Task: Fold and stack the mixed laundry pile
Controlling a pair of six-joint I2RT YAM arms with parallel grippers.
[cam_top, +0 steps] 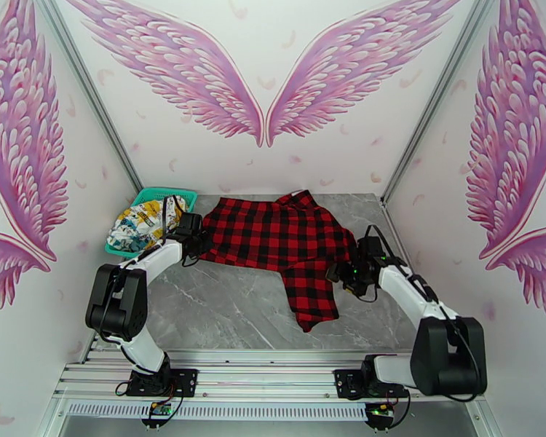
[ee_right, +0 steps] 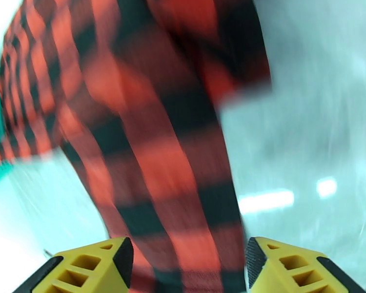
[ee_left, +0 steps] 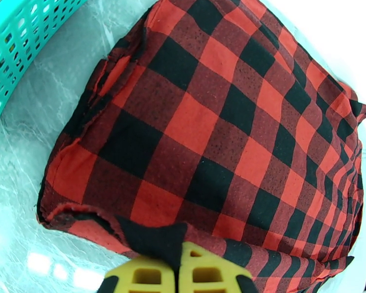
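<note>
Between right gripper's spread jaws, plaid garment

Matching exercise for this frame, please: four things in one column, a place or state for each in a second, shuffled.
1. red-and-black plaid fabric garment
2. white cartoon-print soft garment
3. left gripper
4. right gripper

A. open, plaid cloth between the jaws
B. lying in the teal plastic mesh basket
C. spread on the grey table
D. pinched shut on a plaid edge

Pairs: 1-C, 2-B, 3-D, 4-A
</note>
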